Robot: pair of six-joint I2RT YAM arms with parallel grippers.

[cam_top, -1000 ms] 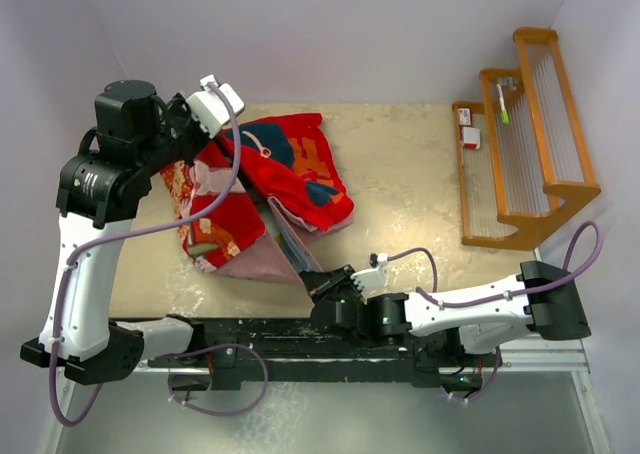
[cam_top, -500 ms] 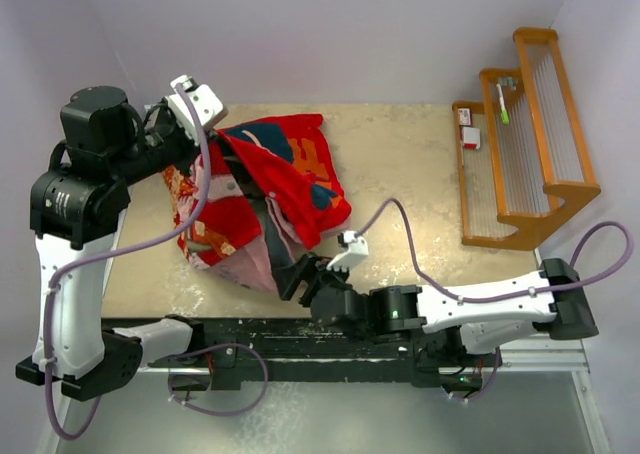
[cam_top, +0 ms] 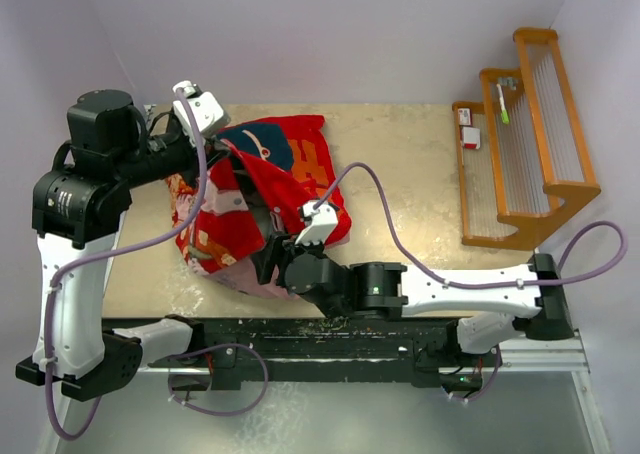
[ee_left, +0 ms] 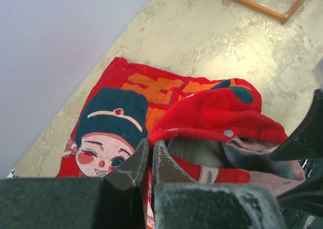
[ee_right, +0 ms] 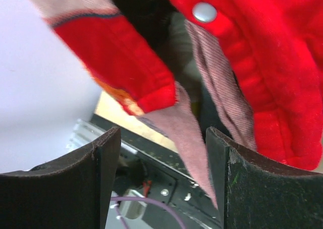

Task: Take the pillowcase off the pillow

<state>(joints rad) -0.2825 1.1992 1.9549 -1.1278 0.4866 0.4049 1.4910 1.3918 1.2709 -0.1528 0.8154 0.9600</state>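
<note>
Red-orange cloth covers much of the left half of the table [cam_top: 410, 164]. The pillowcase [cam_top: 290, 174] lies bunched near the left edge and reaches down to the near edge, with one cartoon face turned upward (dark hair, one eye closed, pink cheek).

The left gripper [ee_left: 150, 147] has its fingers pressed almost together on the red hem of the opening. This hem stands higher than the rest of the cover. From above, this gripper is over the far-left part of the cloth.

The right gripper [ee_right: 162, 138] is spread wide and has hold of nothing. A flap of the pinkish-mauve inside hangs between its fingers without being pinched, and a metal snap [ee_right: 204, 11] shows on the red hem above. From above, it is at the near side of the bundle, close to the near edge of the table.

Inside the opening a pale grey surface shows; I cannot tell if it is the pillow. A wooden rack [cam_top: 525, 124] stands along the right edge.
</note>
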